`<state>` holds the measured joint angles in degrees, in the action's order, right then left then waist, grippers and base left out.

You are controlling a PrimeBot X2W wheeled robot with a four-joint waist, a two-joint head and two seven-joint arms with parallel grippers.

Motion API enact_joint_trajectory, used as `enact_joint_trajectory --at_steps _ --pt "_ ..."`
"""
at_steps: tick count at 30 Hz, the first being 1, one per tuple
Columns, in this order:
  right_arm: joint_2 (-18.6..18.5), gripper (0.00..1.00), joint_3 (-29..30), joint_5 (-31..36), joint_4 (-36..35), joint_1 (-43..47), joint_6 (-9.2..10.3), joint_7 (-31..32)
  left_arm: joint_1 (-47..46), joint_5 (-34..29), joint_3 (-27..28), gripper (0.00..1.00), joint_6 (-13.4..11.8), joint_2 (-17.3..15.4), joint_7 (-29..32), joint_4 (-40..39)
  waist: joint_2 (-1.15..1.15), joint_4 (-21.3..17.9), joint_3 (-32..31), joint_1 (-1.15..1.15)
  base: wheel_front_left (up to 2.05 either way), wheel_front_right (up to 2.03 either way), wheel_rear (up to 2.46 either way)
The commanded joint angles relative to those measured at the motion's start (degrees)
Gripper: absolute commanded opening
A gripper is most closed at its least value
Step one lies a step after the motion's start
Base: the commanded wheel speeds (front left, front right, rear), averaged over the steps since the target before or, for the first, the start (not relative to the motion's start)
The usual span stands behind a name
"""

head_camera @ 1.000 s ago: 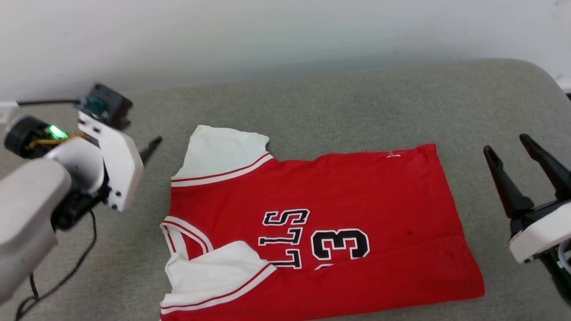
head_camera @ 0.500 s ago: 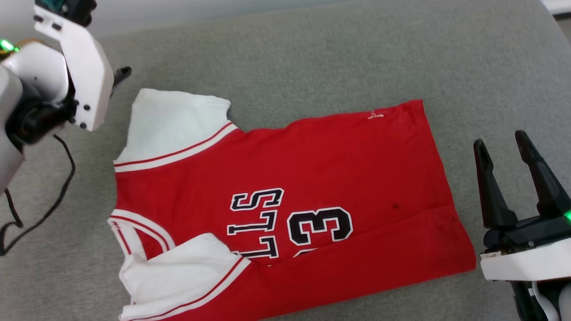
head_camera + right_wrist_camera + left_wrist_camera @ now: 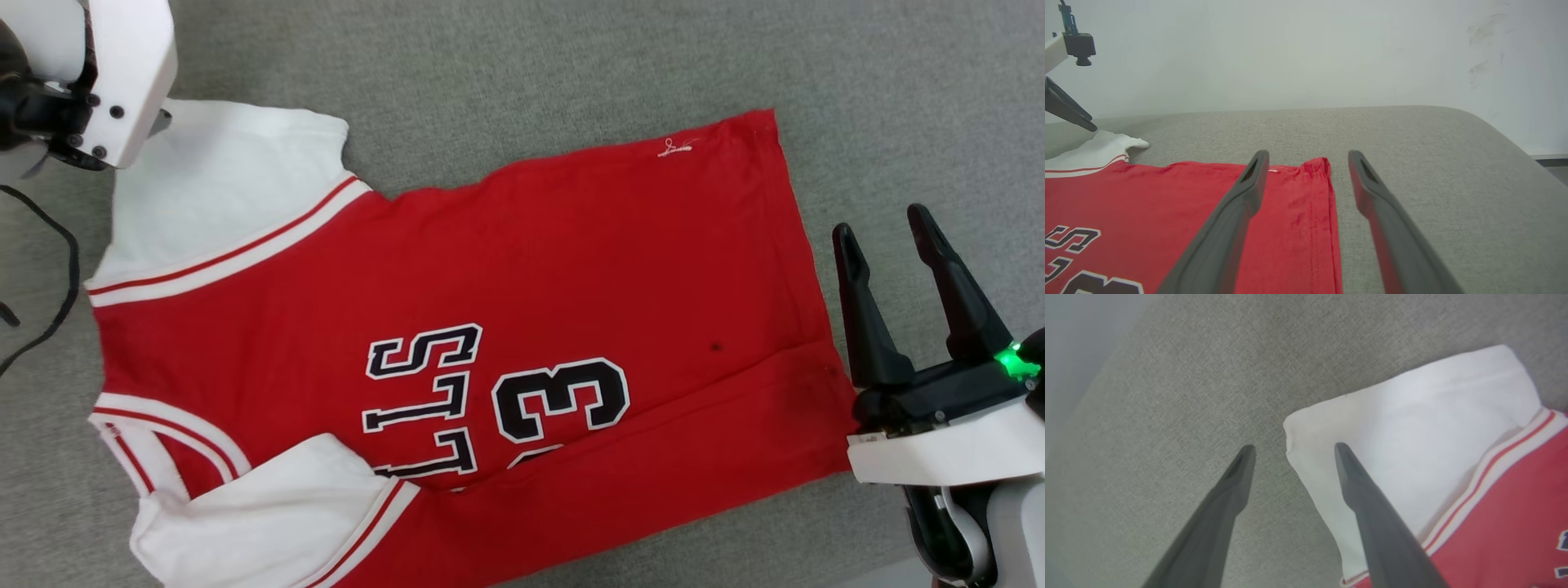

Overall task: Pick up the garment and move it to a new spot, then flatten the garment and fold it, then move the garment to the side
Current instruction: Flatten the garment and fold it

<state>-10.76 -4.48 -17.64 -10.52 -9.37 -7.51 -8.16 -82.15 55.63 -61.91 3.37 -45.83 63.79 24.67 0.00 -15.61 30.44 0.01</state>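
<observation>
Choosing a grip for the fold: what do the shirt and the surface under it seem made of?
The shirt: soft matte knit fabric, maybe cotton or a blend; it lies limp, with small creases and stitched hems. The surface: grey woven upholstery cloth, matte, with a fine visible weave; its rounded edge suggests padding.

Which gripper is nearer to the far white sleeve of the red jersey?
Left. The left gripper stands open above the outer corner of the white sleeve; the right gripper stands open beside the bottom hem of the jersey, at the opposite end.
</observation>
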Motion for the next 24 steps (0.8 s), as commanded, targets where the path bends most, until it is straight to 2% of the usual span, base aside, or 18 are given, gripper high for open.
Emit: enact_joint_trajectory --at_steps 1,8,9,10,11,19,24 --pt "-0.07 1.00 -0.09 -0.08 0.24 -0.76 0.05 -0.50 -0.64 -0.38 -0.12 1.00 -0.34 0.01 0.26 0.23 0.00 -0.98 1.73 -0.01 0.00 0.00 0.00" --pt "-0.40 1.00 -2.20 -0.98 3.31 -3.11 0.05 -2.55 1.00 -1.64 -2.95 1.00 0.29 -1.06 2.88 0.91 0.00 -1.89 4.53 -0.01 0.00 0.00 0.00" --pt "-0.51 1.00 -2.32 -1.05 3.71 -3.40 0.05 -2.78 1.62 -1.69 -3.43 0.96 0.55 -1.35 3.16 0.96 0.00 -1.93 4.60 -0.01 0.00 0.00 0.00" --pt "-0.65 1.00 -2.43 -1.19 4.12 -3.66 0.05 -3.01 2.15 -1.65 -3.75 0.31 0.73 -1.55 3.25 0.96 0.00 -1.92 4.63 -0.01 0.00 0.00 0.00" --pt "-0.79 1.00 -2.47 -1.37 4.51 -3.79 0.05 -3.14 2.64 -1.41 -4.01 0.00 1.04 -1.70 3.50 0.90 0.00 -1.88 4.56 -0.01 0.00 0.00 0.00" --pt "-3.21 1.00 -0.38 -1.96 5.76 -5.41 0.05 -4.22 3.90 -1.04 -3.66 0.00 2.27 -0.48 -1.61 -0.34 0.00 0.28 0.41 -0.01 0.00 0.00 0.00" --pt "-5.79 1.00 2.47 0.70 3.30 -7.24 0.05 -0.74 4.99 0.11 -2.53 0.00 2.75 1.31 -6.75 -0.80 0.00 2.29 -4.22 -0.01 0.00 0.00 0.00"
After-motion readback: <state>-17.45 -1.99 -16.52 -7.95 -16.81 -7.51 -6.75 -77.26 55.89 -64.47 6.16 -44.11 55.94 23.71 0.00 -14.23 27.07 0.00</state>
